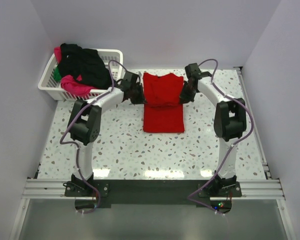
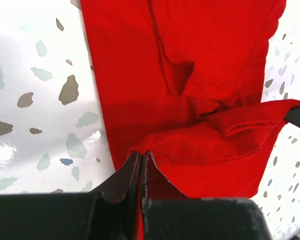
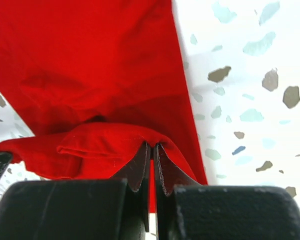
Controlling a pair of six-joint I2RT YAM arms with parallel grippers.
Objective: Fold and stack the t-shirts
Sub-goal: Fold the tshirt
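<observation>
1. Top external view: we see the red t-shirt [image 1: 163, 102] lying on the counter [image 1: 120, 145], its near half flat and a fold across its middle raised.
2. The left wrist view shows the left fingers [image 2: 121, 181] closed tight on the shirt's left edge, with cloth pinched between them.
3. In the right wrist view, the right fingers [image 3: 136, 170] pinch the right edge of the same raised fold.
4. At the counter's far left corner, the white basket [image 1: 46, 82] holds a black shirt [image 1: 85, 62], a pink shirt [image 1: 75, 86] and a green shirt [image 1: 56, 75].
</observation>
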